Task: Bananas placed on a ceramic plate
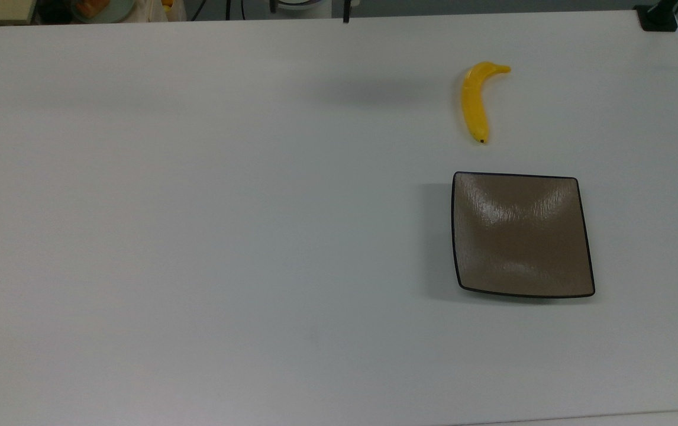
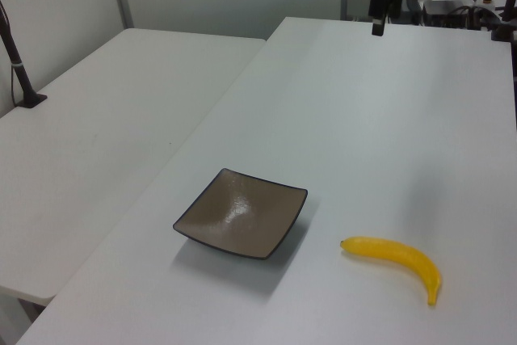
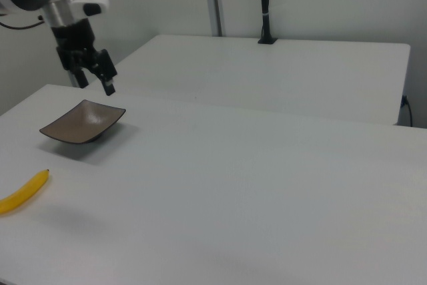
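- Table (image 1: pixel 197 236): white, flat work surface carrying both task items. A second white table (image 2: pixel 105 111) adjoins it on the left view's left.
- Ceramic plate (image 1: pixel 521 234): square and shallow, with a taupe-brown glazed face, faint streaks, a thin black rim and rounded corners. In the top view it sits at about 3 o'clock from the table centre. Nothing lies on it.
- Banana (image 1: pixel 475 102): single, bright yellow, glossy, curved, with a small dark tip facing the plate. It lies flat on the table at 12 o'clock from the plate in the top view, near it but apart.
- Gripper (image 3: pixel 95 82): black, two fingers spread apart, holding nothing. It hangs above the table, apart from both items; in the right view it appears at 12 o'clock from the plate.
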Controlling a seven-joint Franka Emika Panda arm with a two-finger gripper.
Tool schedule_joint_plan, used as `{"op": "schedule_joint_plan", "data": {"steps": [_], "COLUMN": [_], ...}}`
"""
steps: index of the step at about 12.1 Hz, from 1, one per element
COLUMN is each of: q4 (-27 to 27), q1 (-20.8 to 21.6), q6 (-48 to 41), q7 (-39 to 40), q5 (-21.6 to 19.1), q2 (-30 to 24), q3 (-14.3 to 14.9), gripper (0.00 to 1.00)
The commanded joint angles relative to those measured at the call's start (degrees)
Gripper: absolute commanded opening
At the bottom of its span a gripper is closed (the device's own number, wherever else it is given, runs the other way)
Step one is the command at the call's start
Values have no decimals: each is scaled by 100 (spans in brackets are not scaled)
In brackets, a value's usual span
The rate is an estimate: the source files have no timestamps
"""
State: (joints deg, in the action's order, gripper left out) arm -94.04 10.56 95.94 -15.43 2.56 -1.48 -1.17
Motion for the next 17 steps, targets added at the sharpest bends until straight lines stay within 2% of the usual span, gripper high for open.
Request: {"op": "schedule_joint_plan", "data": {"steps": [1, 7, 10, 11, 14, 17], "q4": [-132, -132, -176, -176, -316, -605], "q1": [78, 210, 893, 991, 1001, 983], "q6": [197, 153, 127, 109, 108, 379], "q7": [50, 93, 40, 31, -362, -679], "q5": [-167, -335, -344, -352, -589, -590], "q2": [-1, -1, 34, 130, 209, 516], "q3": [125, 64, 20, -363, -1059, -1631], "gripper": [100, 100, 100, 100, 100, 100]}}
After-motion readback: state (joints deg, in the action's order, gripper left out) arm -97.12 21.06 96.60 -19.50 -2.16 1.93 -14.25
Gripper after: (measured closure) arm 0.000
